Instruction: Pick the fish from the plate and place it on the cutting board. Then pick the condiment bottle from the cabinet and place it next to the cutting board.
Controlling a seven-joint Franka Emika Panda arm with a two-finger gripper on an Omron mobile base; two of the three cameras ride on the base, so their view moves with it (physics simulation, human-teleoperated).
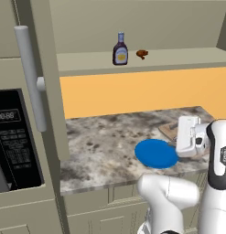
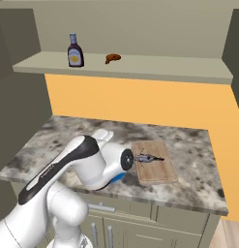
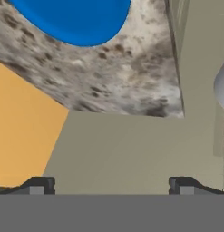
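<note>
A: Edges and open room?

B: Marbled tabletop (image 2: 188,145) bounded at the back by the orange wall panel (image 2: 140,101), on the left by the tall unit with the grey bar handle (image 1: 29,77). Front lip running free above the drawer fronts. Bare stone left of the blue plate (image 1: 155,153) and right of the cutting board (image 2: 154,162). Cutting board lying near the front edge, short of the lip. Cabinet (image 2: 126,65) shelf open along its length above the orange panel.

A: Claw?

B: Spread wide. Fingertips (image 3: 38,186) standing well apart at the bottom of the hand view, nothing between them, nothing touched. Claw (image 3: 111,186) aimed across the tabletop at the beige side of the tall unit, plate rim (image 3: 72,22) at the top of that view. Hand body (image 1: 190,137) seen in the left base view hovering over the right edge of the plate, in front of the board.

A: Task's things against the claw?

B: Fish (image 2: 147,158) lying on the cutting board, towards its left half, tail pointing right, just beside the wrist in the right base view, not in the claw. Condiment bottle (image 1: 120,49) upright on the cabinet shelf, well apart from the claw, high and to the left. Small brown lump (image 1: 142,54) on the same shelf just right of the bottle, apart from it.
</note>
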